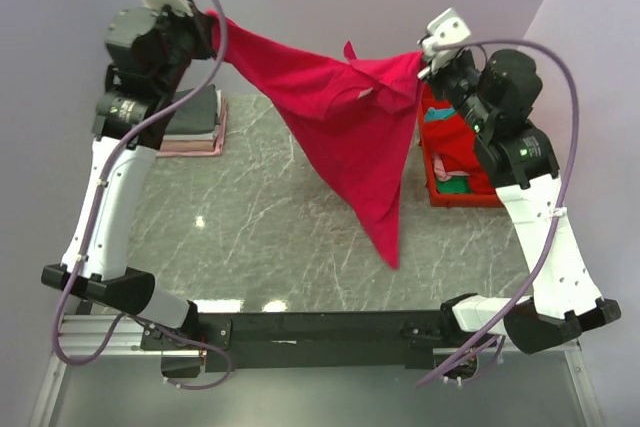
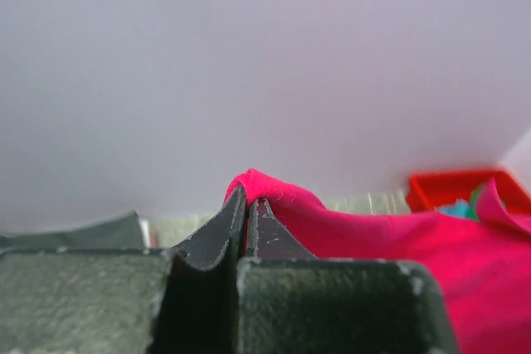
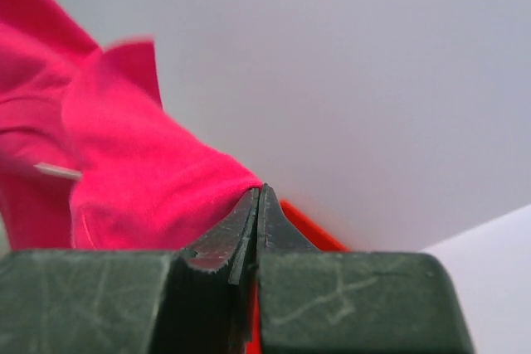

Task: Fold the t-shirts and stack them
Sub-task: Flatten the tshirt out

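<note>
Left gripper point(image 1: 208, 20), right gripper point(image 1: 421, 56) suspend t-shirt point(image 1: 345, 132) above grey marbled table point(image 1: 250, 232).

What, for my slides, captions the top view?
Left gripper and right gripper stretch a crimson-pink t-shirt over the table.

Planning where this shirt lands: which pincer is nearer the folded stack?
Left. The left pincer, shut on the crimson shirt, is close by the folded stack; the right pincer, gripping the shirt's other end, is across the table by the red bin.

crimson-pink t-shirt point(image 1: 345, 122), red bin point(image 1: 440, 182), grey marbled table point(image 1: 250, 237)
</note>
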